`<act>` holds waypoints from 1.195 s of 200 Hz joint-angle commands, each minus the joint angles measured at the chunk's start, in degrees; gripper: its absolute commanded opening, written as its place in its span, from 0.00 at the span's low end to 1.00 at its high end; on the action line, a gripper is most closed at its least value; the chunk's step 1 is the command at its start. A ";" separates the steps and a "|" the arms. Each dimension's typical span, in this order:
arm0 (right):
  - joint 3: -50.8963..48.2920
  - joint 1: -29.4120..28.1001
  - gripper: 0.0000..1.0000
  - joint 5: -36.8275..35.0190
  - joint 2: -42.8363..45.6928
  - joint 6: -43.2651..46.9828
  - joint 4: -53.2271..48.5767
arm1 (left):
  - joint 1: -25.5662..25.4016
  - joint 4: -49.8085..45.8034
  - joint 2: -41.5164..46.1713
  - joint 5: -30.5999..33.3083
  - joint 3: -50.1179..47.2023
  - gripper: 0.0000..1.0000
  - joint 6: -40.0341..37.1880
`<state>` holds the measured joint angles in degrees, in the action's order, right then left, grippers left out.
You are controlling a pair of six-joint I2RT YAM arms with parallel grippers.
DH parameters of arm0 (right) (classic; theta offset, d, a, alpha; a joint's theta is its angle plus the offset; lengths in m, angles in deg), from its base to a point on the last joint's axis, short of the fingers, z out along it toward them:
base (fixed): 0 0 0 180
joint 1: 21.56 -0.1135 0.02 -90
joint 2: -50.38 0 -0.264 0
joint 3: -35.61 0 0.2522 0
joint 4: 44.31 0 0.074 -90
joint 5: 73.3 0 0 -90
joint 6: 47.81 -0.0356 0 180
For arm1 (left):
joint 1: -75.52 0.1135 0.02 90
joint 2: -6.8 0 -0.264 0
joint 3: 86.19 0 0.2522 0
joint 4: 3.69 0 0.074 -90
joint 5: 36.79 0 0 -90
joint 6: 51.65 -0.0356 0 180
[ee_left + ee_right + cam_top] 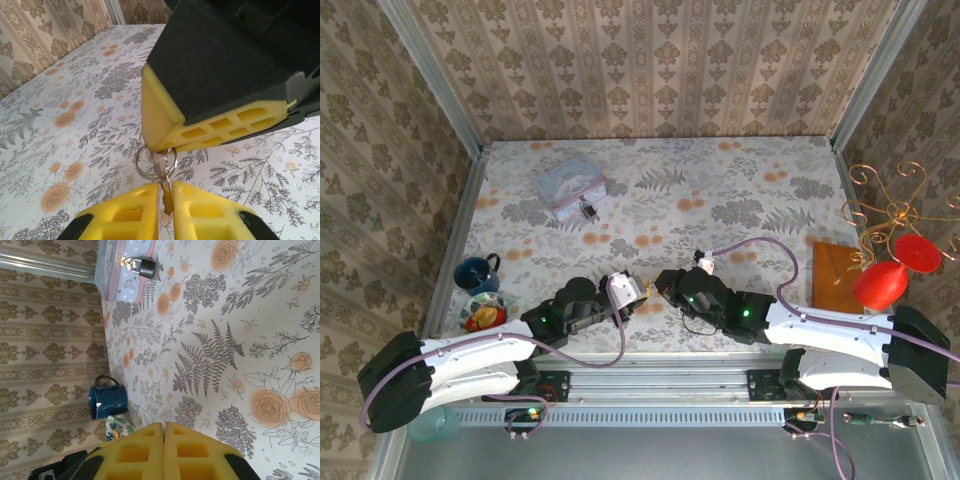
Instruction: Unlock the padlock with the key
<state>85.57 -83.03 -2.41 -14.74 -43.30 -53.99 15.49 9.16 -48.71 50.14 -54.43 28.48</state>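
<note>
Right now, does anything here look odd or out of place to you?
Nothing looks spilled or broken. The one odd sight: both hands meet tip to tip, the left hand open around the tiny key while the right hand seems to grip its ring. The padlock hangs far off, on the blue tin.

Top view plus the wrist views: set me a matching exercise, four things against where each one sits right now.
Things:
1 padlock
2 key
3 blue mug
4 wooden board

Places:
A at the left edge of the table
B pinched in the right gripper
C at the table's right edge
D on the front clasp of the tin

Pairs: 1-D, 2-B, 3-A, 4-C
</note>
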 commanded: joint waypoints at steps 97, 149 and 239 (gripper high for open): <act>2.01 -0.87 0.23 -6.07 1.72 10.43 -1.26 | 1.50 -1.11 1.83 1.64 1.16 0.00 4.72; -2.50 -0.83 0.45 -8.64 3.07 28.06 5.92 | 5.46 -2.22 4.08 -3.42 1.16 0.00 9.19; -5.87 -2.64 0.54 -8.41 1.03 64.28 13.38 | 9.92 -3.12 5.65 -14.41 1.51 0.00 12.68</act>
<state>82.17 -84.82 -8.40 -13.72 6.82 -44.64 24.58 7.44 -44.71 40.19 -54.41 39.32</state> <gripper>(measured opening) 0.541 0.052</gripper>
